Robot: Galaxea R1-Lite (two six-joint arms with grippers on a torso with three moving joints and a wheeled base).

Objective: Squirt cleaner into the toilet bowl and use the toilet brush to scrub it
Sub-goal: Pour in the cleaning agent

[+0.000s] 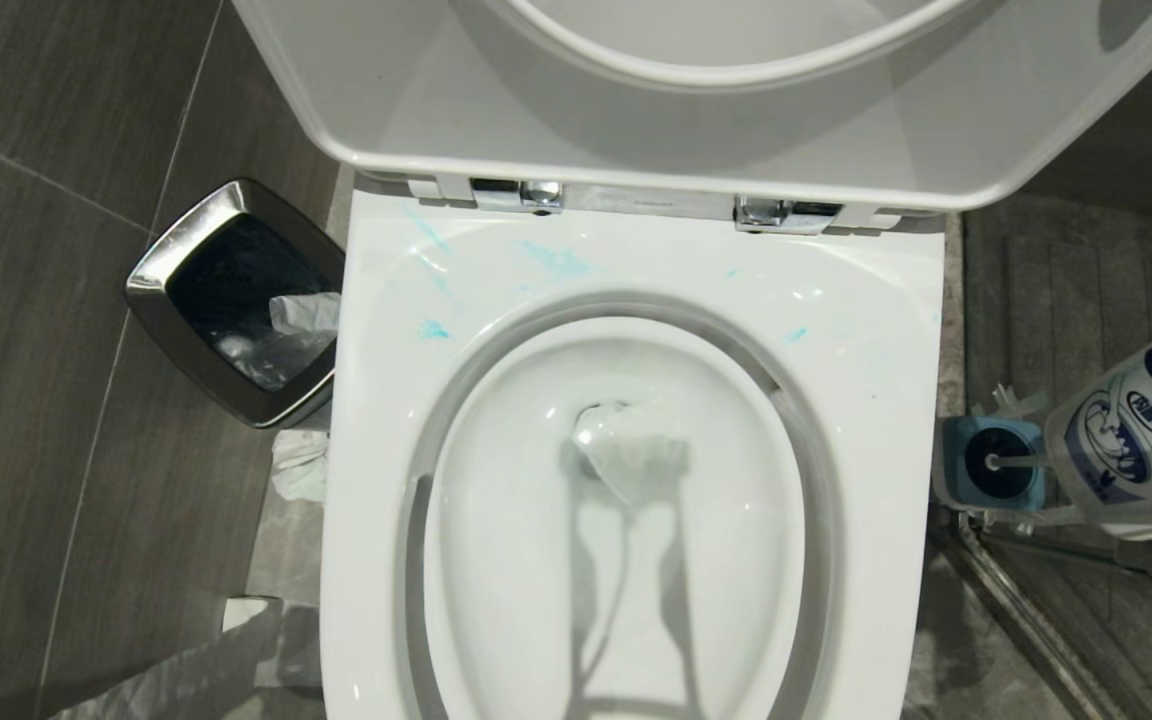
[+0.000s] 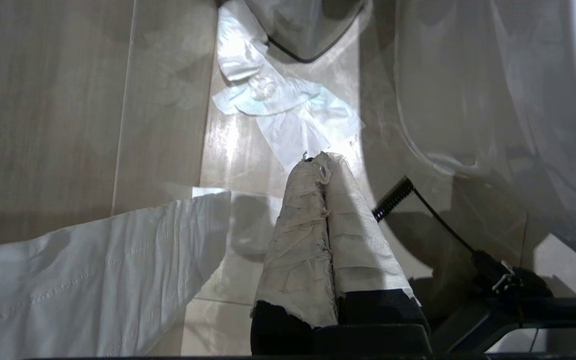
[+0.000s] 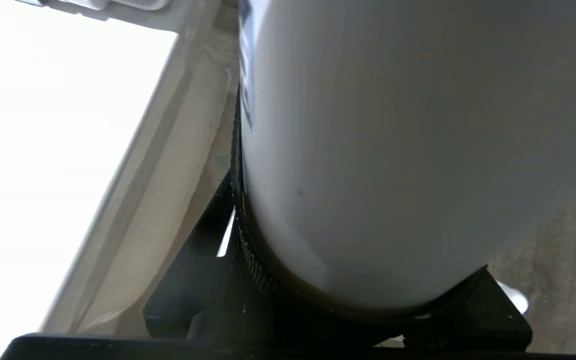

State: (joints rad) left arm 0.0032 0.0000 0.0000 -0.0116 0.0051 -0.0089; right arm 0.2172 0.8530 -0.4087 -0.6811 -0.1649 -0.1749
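- The bowl (image 1: 626,520) fills the head view, seat and lid up, with a wad of paper (image 1: 631,455) over the drain. Blue cleaner (image 1: 556,262) shows only as thin smears on the back rim, so I judge the squirting barely begun or poorly aimed.
- My right jaws sit about half open around the bottle (image 1: 1146,440), gripped at its round body beside the bowl's right edge. To do this well I should carry it over the basin, tip the nozzle down under the rim and squeeze there, not on the flat top.
- The bin (image 1: 236,300) stands left of the bowl, crumpled paper on the floor (image 1: 36,400) beside it; neither blocks me.
- The brush (image 1: 998,463) waits in its blue holder just beside the bottle; I could knock it when swinging across.
- My left jaws (image 2: 325,162) hang low by the floor, pressed shut on nothing.
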